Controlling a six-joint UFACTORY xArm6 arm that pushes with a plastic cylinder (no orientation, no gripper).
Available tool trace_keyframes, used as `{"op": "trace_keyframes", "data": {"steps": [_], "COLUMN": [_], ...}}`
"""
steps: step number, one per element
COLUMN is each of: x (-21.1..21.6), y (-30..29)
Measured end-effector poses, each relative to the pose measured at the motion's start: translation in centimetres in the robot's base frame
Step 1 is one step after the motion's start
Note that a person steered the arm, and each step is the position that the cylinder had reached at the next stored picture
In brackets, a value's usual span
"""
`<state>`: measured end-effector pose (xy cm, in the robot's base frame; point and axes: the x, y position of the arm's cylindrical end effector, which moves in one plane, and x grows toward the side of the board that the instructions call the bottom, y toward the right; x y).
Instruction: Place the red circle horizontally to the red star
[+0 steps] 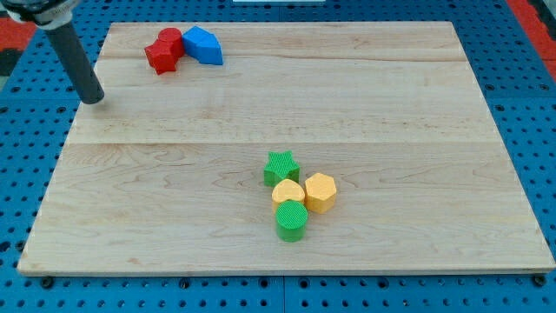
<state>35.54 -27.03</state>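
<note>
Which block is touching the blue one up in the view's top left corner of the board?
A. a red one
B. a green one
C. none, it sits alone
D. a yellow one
A: the blue block sits against the red blocks on its left side, while the green star and the yellow blocks are clustered far off, lower on the wooden board.

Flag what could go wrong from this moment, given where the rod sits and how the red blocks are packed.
1. The two red blocks touch each other and the blue block, so a push may drag all three.
2. My tip is at the view's left edge, below-left of the reds; a push from there could drive them off the board's top edge.
</note>
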Motion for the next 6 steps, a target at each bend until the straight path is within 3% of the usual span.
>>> {"op": "trace_keyframes", "data": {"steps": [1, 2, 3, 4, 6], "x": [-6.1, -8.7, -12.0, -14.2, -12.9], "y": [3.2, 6.1, 4.0, 5.6, 16.9]}}
